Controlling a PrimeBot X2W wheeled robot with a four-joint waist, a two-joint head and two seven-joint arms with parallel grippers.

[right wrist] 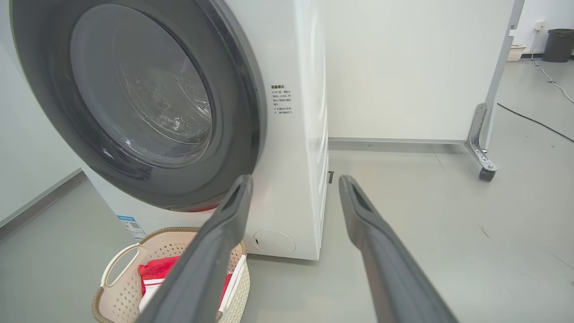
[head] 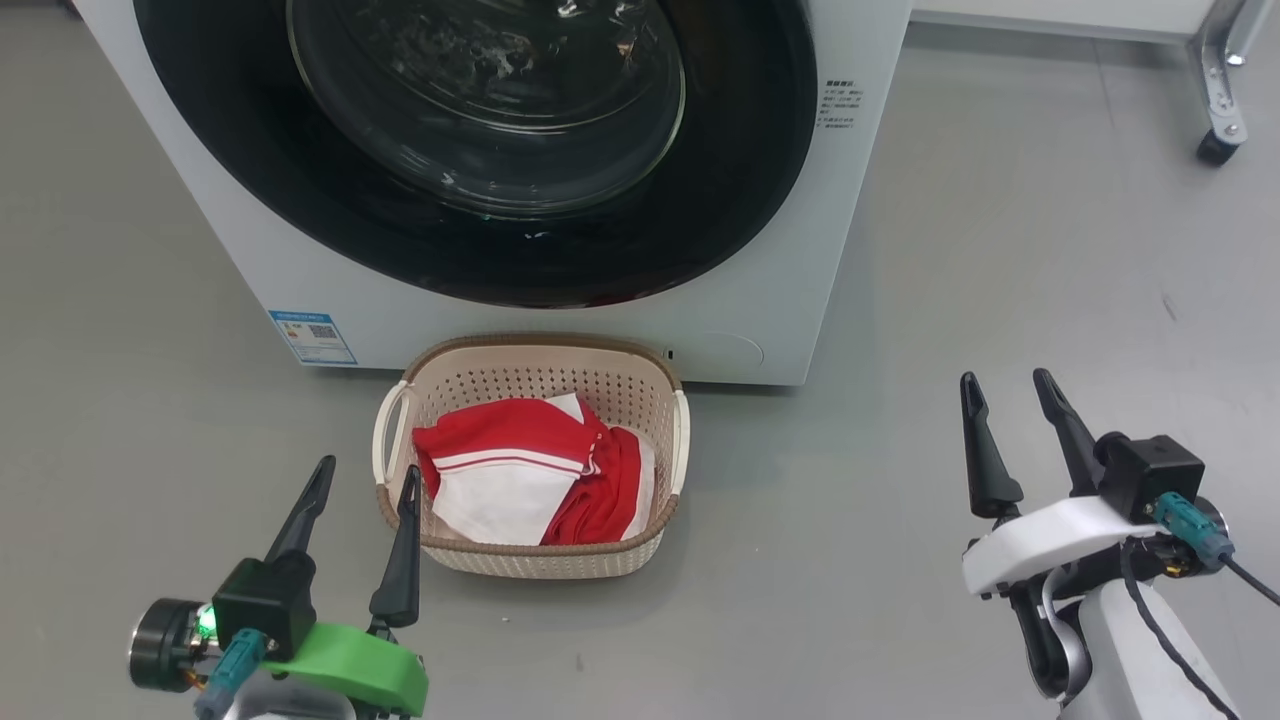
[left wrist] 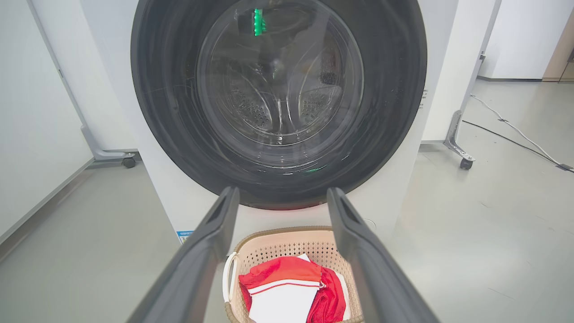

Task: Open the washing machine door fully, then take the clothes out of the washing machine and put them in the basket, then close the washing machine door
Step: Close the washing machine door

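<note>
The large round washing machine door (head: 480, 110), with its glossy black rim and bulging clear glass, lies flat against the front of the big white front-loading washing machine (head: 770, 300) and looks closed. The bright red and white-panelled clothes (head: 520, 470) lie heaped in the cream perforated plastic basket (head: 545, 345) with the brown woven-look rim, which stands on the grey floor (head: 1000, 250) touching the machine's base, directly under the door. The left tool (head: 368, 468) has its two dark fingers spread and holds nothing. It hangs just beside the basket's near left corner and points up at the door, so it is the nearer arm if the door needs a last push. The right tool (head: 1005, 377) is also spread wide and empty, well apart to the right, past the machine's right corner. The door lies ahead of and above both tools. Through the glass in the left wrist view the steel drum (left wrist: 278, 103) shows no red fabric, so I judge the task all but done. The door's top is cut off, no handle or latch can be made out, and whether it has clicked shut cannot be told.
</note>
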